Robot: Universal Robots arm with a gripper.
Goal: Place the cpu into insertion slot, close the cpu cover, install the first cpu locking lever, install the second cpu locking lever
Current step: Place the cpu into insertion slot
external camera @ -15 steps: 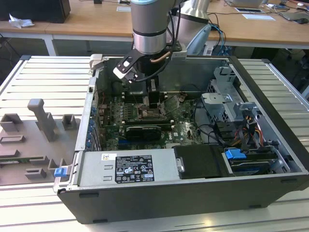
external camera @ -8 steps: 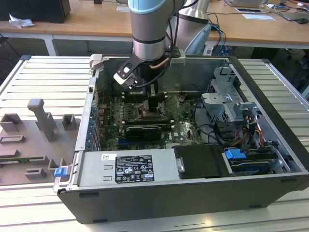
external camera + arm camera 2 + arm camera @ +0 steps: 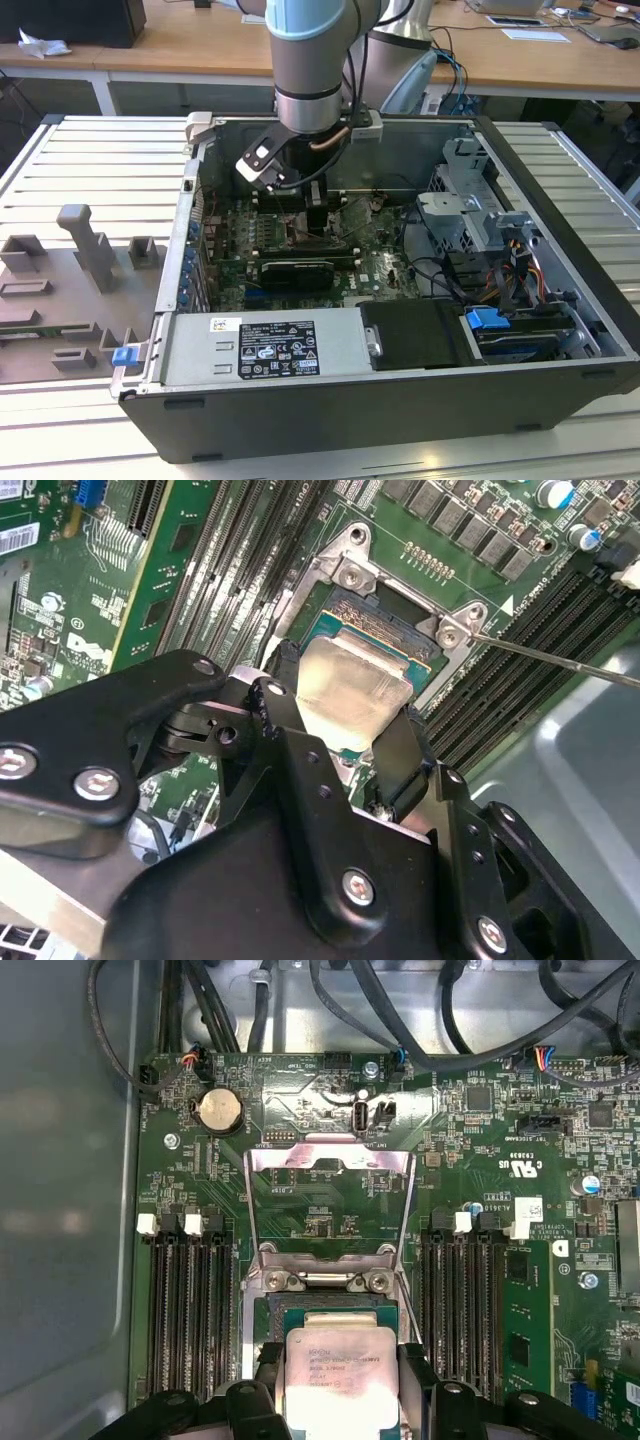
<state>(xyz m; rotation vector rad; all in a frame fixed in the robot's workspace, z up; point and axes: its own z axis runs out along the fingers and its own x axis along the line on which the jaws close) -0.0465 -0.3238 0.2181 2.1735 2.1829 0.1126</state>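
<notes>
Tool [image 3: 345,720] report: I see it closed narrowly on the cpu [image 3: 355,685], with black fingers [image 3: 278,715] pressed to two opposite edges and the pale metal top facing up. Cpu position is directly over the insertion slot [image 3: 300,1305], covering most of its dark centre. In the second wrist view it looks slightly tilted, and I cannot tell whether it touches the socket bed. Just beyond the slot, the cpu cover [image 3: 330,1158] is swung fully open on its hinge. It lies back over the green board, which shows through its square window. A thin metal rod [image 3: 560,660] stands out from one corner of the slot's rim, clear of the cover. Long black memory slots [image 3: 185,1300] run along both sides of the slot. In the exterior view the arm [image 3: 310,60] reaches down into the open computer case [image 3: 330,420], with a long black card [image 3: 295,272] just nearer the camera than the tool. The case lies on a ribbed metal worktop [image 3: 90,150], and grey fixtures [image 3: 85,250] rest on it toward the exterior view's left
</notes>
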